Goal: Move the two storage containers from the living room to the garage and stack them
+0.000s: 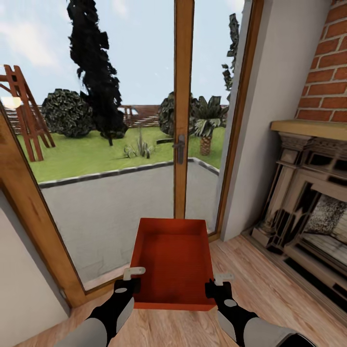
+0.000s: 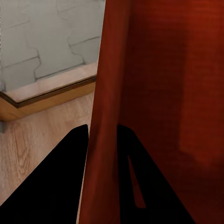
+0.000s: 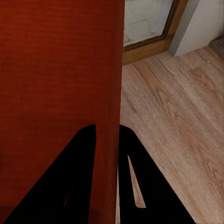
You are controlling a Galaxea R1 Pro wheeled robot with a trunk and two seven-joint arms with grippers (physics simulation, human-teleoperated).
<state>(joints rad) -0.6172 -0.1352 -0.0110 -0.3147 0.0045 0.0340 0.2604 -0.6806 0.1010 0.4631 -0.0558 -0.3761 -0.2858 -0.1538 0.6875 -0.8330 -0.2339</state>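
One orange-red storage container point(image 1: 174, 260) hangs level in front of me, above the light wood-plank floor of the living room. My left gripper point(image 1: 135, 274) is shut on its left wall near the front corner. In the left wrist view the black fingers point(image 2: 60, 182) straddle that red wall point(image 2: 105, 116). My right gripper point(image 1: 219, 282) is shut on the right wall, and the right wrist view shows its fingers point(image 3: 70, 182) clamped on the wall point(image 3: 114, 93). The ribbed inner bottom faces up and holds nothing.
Wood-framed glass garden doors point(image 1: 183, 120) stand straight ahead, close behind the container. A stone fireplace point(image 1: 308, 212) with a wooden mantel and red brick chimney point(image 1: 327, 62) fills the right side. A white wall point(image 1: 19, 284) is at the near left. Plank floor point(image 1: 270, 289) lies open at right.
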